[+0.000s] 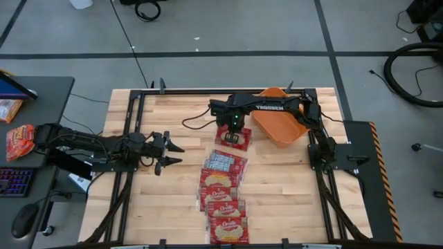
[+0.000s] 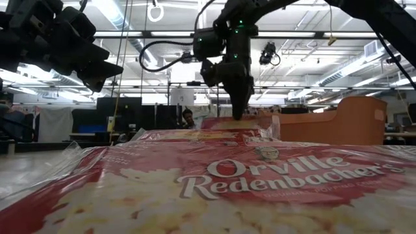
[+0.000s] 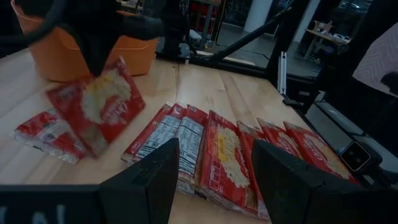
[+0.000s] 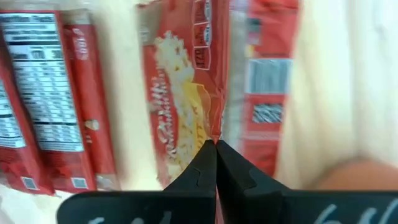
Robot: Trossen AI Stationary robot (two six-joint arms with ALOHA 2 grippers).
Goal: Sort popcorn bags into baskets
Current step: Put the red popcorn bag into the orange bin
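Several red popcorn bags lie in an overlapping row down the middle of the table, two showing their white-and-blue backs. My right gripper is shut on one more bag at the row's far end, next to the orange basket. Another bag lies flat on the table beneath the held one. My left gripper is open and level above the table, left of the row, touching nothing. My right gripper pinches the bag's upper edge between its two shut fingers, coming from above and pointing down. The bag hangs tilted below the fingers. Whether its lower corner touches the table, I cannot tell.
The basket stands turned at an angle at the table's far right, with its opening facing up. Bare wood lies left of the row and around my left gripper. An orange-red snack pouch and a keyboard sit on the side desk at left. A person's sleeve shows beyond the table.
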